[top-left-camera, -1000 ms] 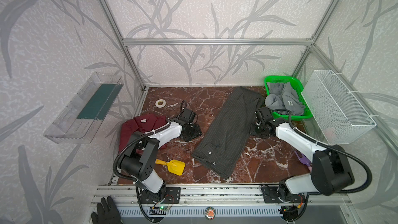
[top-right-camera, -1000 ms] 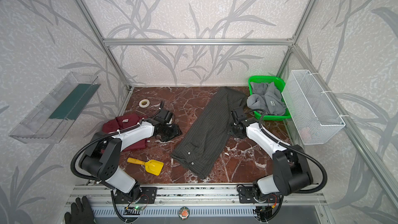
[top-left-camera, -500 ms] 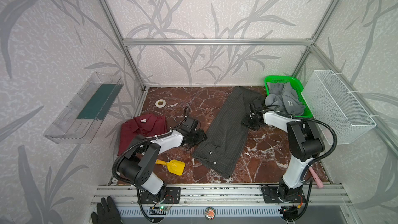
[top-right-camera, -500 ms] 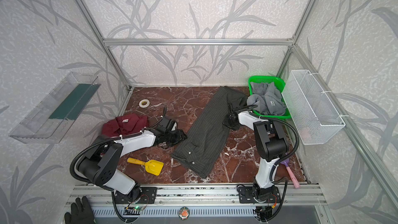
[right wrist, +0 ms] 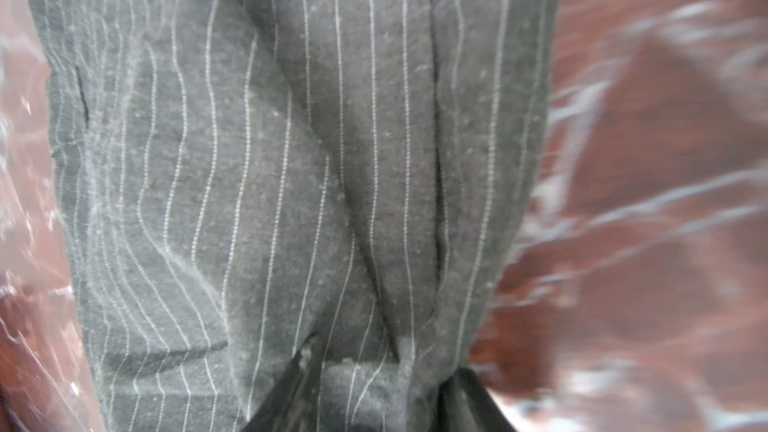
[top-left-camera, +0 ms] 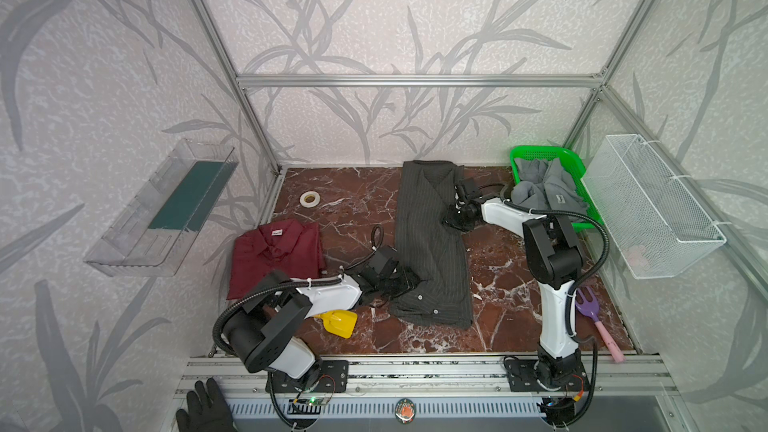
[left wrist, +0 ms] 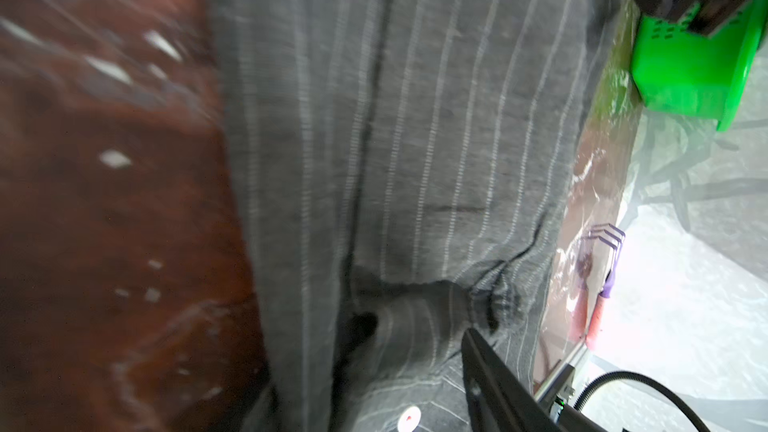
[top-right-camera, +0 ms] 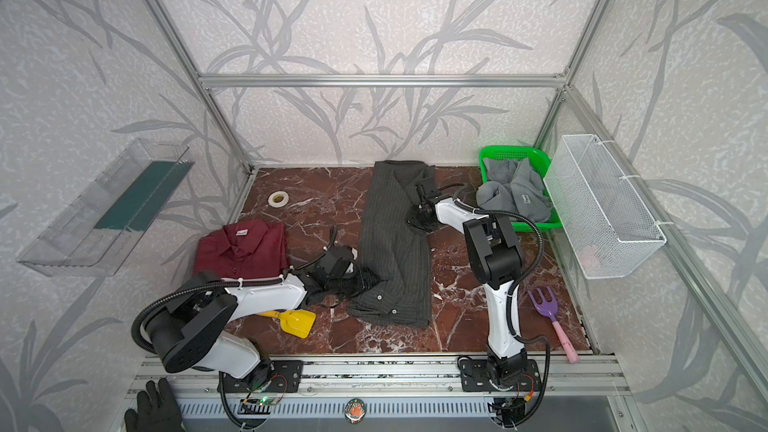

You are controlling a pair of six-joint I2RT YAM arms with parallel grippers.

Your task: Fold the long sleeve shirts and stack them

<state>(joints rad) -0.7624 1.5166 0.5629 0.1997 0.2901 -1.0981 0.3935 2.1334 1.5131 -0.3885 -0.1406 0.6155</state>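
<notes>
The charcoal pinstriped shirt [top-left-camera: 432, 243] [top-right-camera: 395, 243] lies as a long strip running front to back across the middle of the marble table. My left gripper [top-left-camera: 405, 280] [top-right-camera: 365, 280] [left wrist: 419, 326] is at its front left hem, shut on bunched striped cloth; only one finger [left wrist: 490, 371] shows. My right gripper [top-left-camera: 455, 220] [top-right-camera: 417, 220] [right wrist: 382, 367] is shut on a pinch of cloth at the strip's right edge, farther back. The maroon shirt [top-left-camera: 276, 255] [top-right-camera: 243, 249] lies folded at the left. The light grey shirt [top-left-camera: 540, 189] [top-right-camera: 513, 193] is crumpled in the green basket [top-left-camera: 536, 153].
A yellow scoop [top-left-camera: 340, 323] lies by the left arm, and a tape roll [top-left-camera: 309, 199] at the back left. A purple rake [top-left-camera: 590, 309] lies front right. A white wire basket [top-left-camera: 652, 209] hangs on the right wall, a clear tray [top-left-camera: 166, 205] on the left.
The pinstriped shirt has swung from a diagonal to nearly straight front to back. The right gripper moved toward the back, the left gripper moved right onto the hem.
</notes>
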